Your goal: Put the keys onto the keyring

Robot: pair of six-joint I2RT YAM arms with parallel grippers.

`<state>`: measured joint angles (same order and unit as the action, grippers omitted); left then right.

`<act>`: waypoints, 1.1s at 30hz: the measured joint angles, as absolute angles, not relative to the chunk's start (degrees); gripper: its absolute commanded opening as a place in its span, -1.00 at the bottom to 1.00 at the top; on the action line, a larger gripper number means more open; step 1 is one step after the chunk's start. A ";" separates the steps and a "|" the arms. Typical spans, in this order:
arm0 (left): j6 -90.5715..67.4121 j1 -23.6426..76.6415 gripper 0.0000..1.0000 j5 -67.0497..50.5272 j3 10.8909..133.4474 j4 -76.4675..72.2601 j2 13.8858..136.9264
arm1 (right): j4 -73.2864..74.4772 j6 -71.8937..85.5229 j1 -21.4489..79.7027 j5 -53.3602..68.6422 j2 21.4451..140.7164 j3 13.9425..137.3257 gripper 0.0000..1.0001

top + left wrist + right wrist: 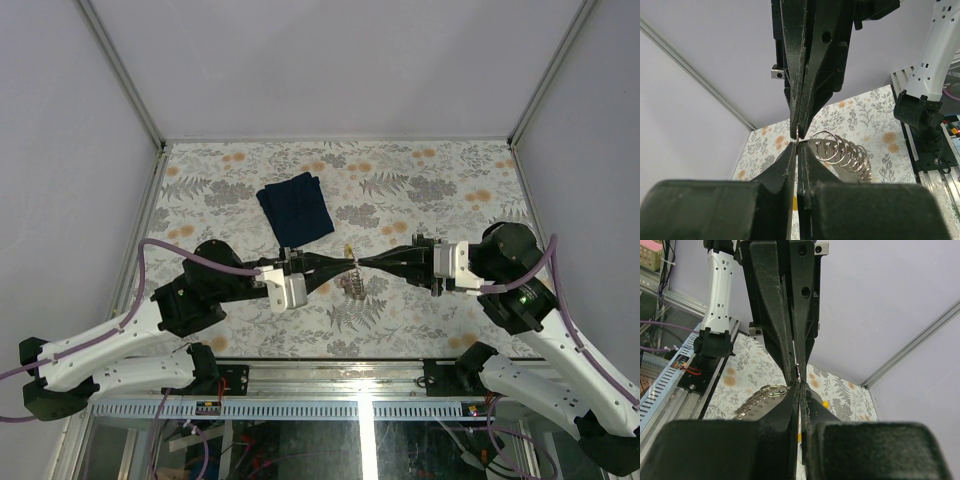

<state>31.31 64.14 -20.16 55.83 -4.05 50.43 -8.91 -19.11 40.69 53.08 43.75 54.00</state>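
Tip to tip above the surface (430, 190) — left tool (347, 264) and right tool (363, 263) both clamped on the keyring (798, 134) — keys (353, 284) dangling below, navy cloth (296, 208) lying behind.

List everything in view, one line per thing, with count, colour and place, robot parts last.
keyring: one, silvery wire, pinched between both grippers' tips above the table
keys: one bunch, number unclear, silvery metal, hanging just below the fingertips
tag: one visible, yellow, beside the fingertips on their far side
cloth: one, navy, folded, on the table beyond the arms
table: one, grey floral cover with orange blossoms
left gripper: one, black, shut on the keyring
right gripper: one, black, shut on the keyring, tip to tip with the left
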 measured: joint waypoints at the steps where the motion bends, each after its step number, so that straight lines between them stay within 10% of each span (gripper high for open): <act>1: 31.31 64.14 -1.00 -20.14 56.29 -3.38 50.63 | -8.64 -19.18 40.69 52.99 43.70 54.08 -0.92; 13: 29.69 64.14 -1.00 -18.46 58.67 -0.30 51.68 | -7.33 -20.25 40.88 49.17 41.76 54.15 0.35; 16: 28.71 64.14 -1.00 -16.58 58.67 -0.21 51.57 | -5.19 -21.30 40.95 45.60 40.05 54.22 0.98; 33: 24.58 64.14 -1.00 -9.87 55.22 -0.45 50.11 | 11.66 -35.46 41.06 35.62 36.36 63.66 0.98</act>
